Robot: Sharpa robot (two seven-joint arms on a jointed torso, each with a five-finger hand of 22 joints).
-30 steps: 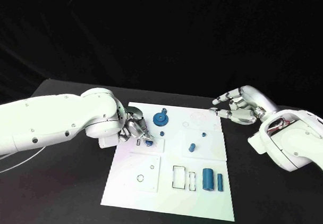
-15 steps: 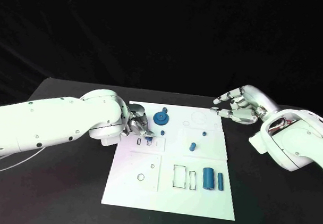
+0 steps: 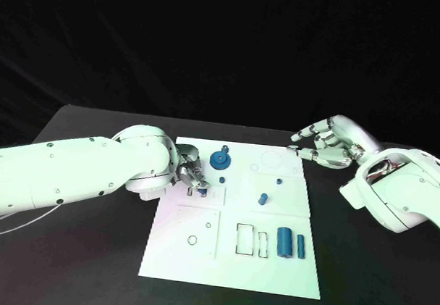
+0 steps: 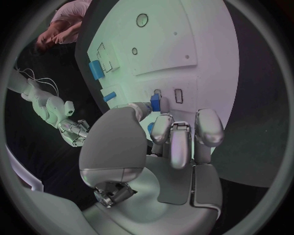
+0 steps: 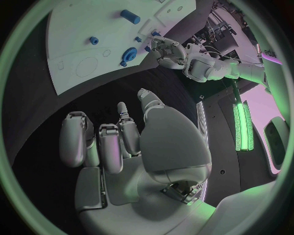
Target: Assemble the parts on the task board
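Observation:
The white task board (image 3: 233, 259) lies in the middle of the black table. My left hand (image 3: 190, 173) is over the board's left edge and pinches a small blue part (image 4: 156, 103) between thumb and finger, right at two small rectangular slots (image 4: 178, 95). A blue gear-shaped part (image 3: 221, 160) stands just beyond that hand. Small blue parts (image 3: 263, 198) lie mid-board, and two blue cylinders (image 3: 284, 242) lie near the right edge. My right hand (image 3: 325, 144) hovers off the board's far right corner, fingers loosely apart, holding nothing.
Outlined recesses (image 3: 244, 241) and a ring mark (image 3: 192, 241) show on the near half of the board. Bare black table (image 3: 375, 284) surrounds the board on every side. My left forearm (image 3: 60, 177) stretches across the table's left part.
My left forearm has swung slightly while its hand stays at the slots with the blue part. The right hand has not moved.

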